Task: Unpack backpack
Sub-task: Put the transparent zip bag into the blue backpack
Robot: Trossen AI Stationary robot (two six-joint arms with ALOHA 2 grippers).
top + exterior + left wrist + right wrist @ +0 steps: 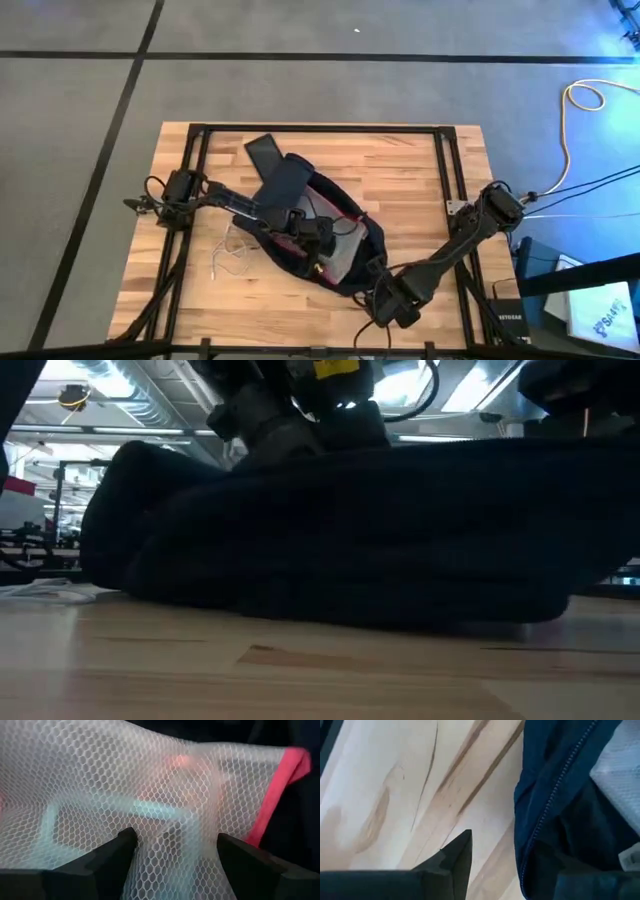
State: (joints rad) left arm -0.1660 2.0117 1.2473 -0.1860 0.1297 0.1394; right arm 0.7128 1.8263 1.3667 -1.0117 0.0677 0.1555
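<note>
My right gripper (512,870) is nearest the front edge of the surface (420,170), at the lower right corner of the backpack (345,250). Its fingers stand apart: one is over the bare wood and the other is against the blue fabric, with the zipper edge (547,805) between them. I judge that this gripper is there to hold the mouth of the bag open, so I should close on the zipper edge only and not on the inner lining, and then keep it quiet and a little lifted.

The backpack lies flat in the middle of the surface, open, with its inside showing upward. My left gripper (175,852) is inside the opening, just above a clear mesh pouch with a red edge (280,795). The fingers are apart with the mesh between them, but they are not yet pressed on it. The mesh is soft and slippery, I think, so I should go a little deeper, take a fold near the red border where it is stiffer, and close slowly. Then I should lift straight up, so the pouch does not catch on the zipper.

Farther back, a dark flat case (272,152) lies beside the top of the backpack, and a thin white cable (232,255) lies on the wood by my left arm. I should put the pouch away from both.
</note>
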